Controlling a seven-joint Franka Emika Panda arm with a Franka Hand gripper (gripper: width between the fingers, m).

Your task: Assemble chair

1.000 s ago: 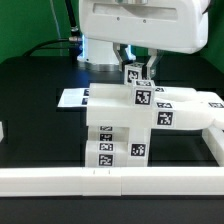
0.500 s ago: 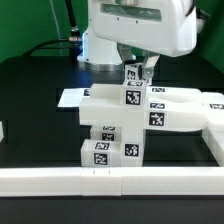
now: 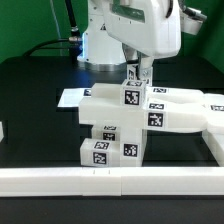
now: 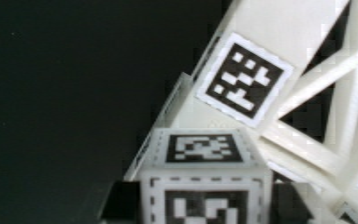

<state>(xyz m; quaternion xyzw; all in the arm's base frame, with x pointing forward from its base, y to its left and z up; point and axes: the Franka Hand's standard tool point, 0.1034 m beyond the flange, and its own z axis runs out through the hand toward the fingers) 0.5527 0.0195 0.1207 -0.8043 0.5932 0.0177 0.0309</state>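
— Fingers [image 3: 139, 68]: open or shut?
— Partly shut, around the small upright part at the top of the chair [image 3: 120, 115].
— Chair's place?
— On the counter [image 3: 40, 85], its base behind the rail [image 3: 110, 180].

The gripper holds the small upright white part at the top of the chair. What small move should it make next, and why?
Probably opening the fingers to release the upright part on top of the chair. In the exterior view the gripper holds that part right at the top of the stacked chair blocks. The wrist view shows tagged white surfaces up close, with the black fingertips on both sides of the part.
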